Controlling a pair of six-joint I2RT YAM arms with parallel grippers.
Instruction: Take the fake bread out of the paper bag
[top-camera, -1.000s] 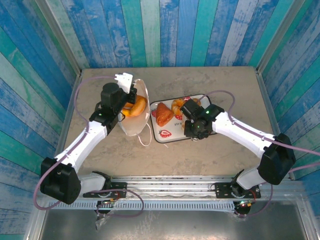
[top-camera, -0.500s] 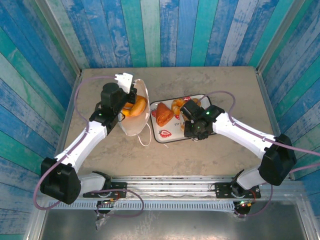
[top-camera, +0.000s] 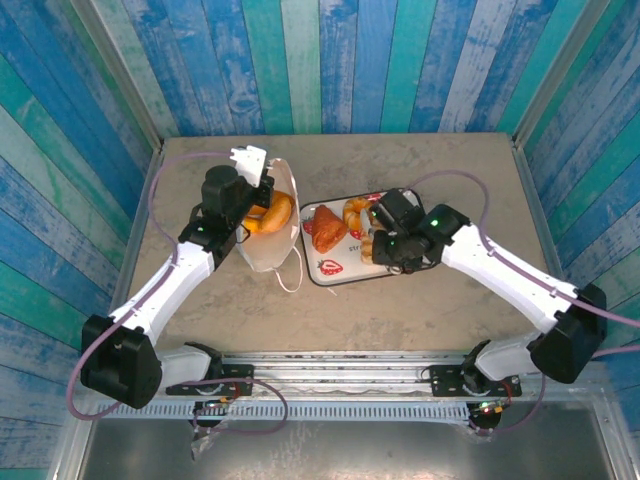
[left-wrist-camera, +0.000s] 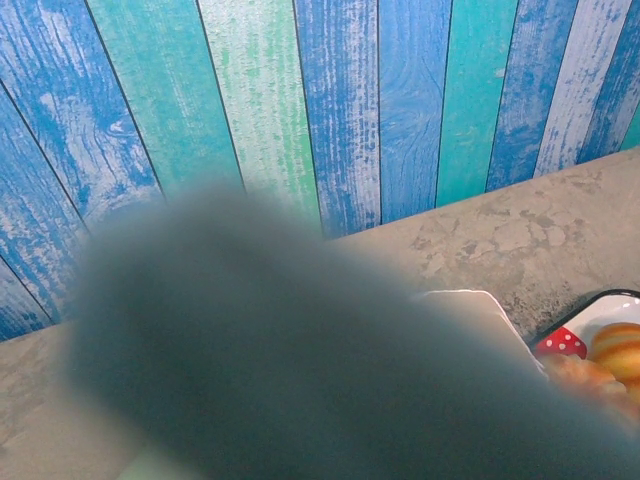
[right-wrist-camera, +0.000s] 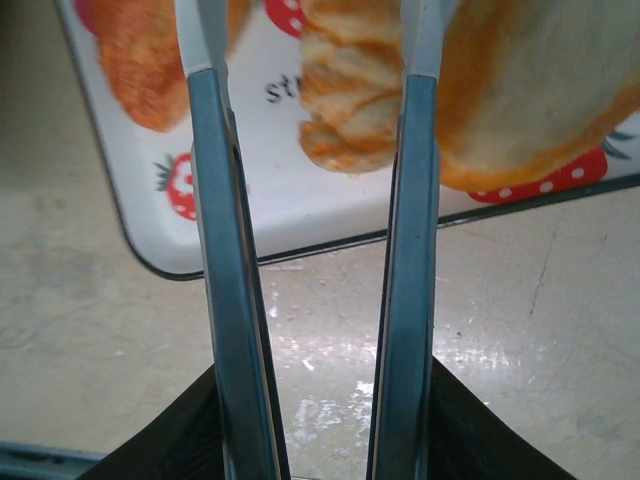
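The paper bag (top-camera: 272, 255) still holds some orange fake bread (top-camera: 272, 212), and the left gripper (top-camera: 258, 192) stays clenched at its rim. Over the strawberry tray (top-camera: 335, 272), the right gripper (top-camera: 372, 248) has shifted and its jaws are closing above a small roll (right-wrist-camera: 345, 110), so I judge this piece still to be picked up.

Left arm (top-camera: 165, 285): extended from its near base toward the far left, wrist held nearly level. Left gripper (top-camera: 256, 190): jaws closed fully. Right arm (top-camera: 500, 270): reaching left toward centre. Right gripper (right-wrist-camera: 310, 40): pointed downward, fingers (right-wrist-camera: 225, 250) parallel and parted.
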